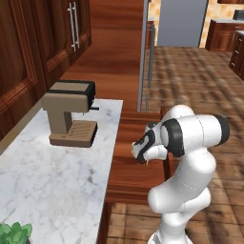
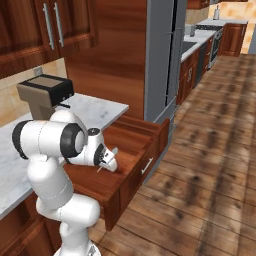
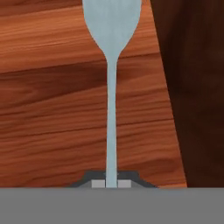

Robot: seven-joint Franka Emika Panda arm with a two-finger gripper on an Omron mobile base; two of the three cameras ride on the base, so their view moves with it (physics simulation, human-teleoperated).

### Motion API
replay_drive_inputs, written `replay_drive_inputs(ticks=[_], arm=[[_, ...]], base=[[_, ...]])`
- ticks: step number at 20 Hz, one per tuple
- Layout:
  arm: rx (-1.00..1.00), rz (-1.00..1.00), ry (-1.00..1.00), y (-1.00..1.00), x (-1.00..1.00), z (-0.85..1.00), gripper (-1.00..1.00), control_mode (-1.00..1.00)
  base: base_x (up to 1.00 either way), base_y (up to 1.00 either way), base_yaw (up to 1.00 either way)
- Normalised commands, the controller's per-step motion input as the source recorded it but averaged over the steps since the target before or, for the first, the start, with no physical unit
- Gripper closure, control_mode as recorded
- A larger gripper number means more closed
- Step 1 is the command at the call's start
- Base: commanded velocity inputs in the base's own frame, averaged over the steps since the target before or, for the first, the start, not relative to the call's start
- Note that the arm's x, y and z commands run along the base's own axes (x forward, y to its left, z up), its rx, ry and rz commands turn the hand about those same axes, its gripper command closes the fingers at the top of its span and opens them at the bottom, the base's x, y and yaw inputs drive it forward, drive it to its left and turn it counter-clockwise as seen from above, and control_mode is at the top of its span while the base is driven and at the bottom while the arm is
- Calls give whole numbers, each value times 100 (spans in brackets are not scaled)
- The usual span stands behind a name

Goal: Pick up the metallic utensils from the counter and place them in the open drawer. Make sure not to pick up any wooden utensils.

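Observation:
An all silver-grey metallic utensil [image 3: 111, 109] with a slim stem and a broad head points away from the hand, and my gripper [image 3: 111, 183] is shut on its stem. Below it lies the flat reddish-brown bottom of the open drawer [image 3: 52, 109], with a dark drawer wall [image 3: 197, 87] on the right. In the base views the gripper [image 1: 143, 153] [image 2: 107, 162] hangs low over the open drawer [image 1: 136, 178] [image 2: 142, 142], pointing down into it. The wooden utensils are out of view.
A brown coffee machine [image 1: 69, 112] [image 2: 45, 92] stands on a narrow marble top [image 1: 47, 176] left of the drawer. A green plant [image 1: 14, 233] sits at that top's near corner. Tall cabinet doors [image 1: 47, 43] rise behind, and wood floor [image 2: 210, 165] spreads right.

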Motion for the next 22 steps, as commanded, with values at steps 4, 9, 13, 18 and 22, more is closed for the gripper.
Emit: replay_drive_inputs(ticks=[4,9,13,18,22], arm=[[7,1,21,-6,69,-17,100,-100],[0,0,22,-4,63,-46,100,-100],[0,0,6,0,51,-50,100,-100],[0,0,-11,0,11,-68,100,-100],[0,2,-21,0,3,-64,100,-100]], base=[[0,0,0],[0,0,0],[0,0,0],[0,0,0],[0,0,0]])
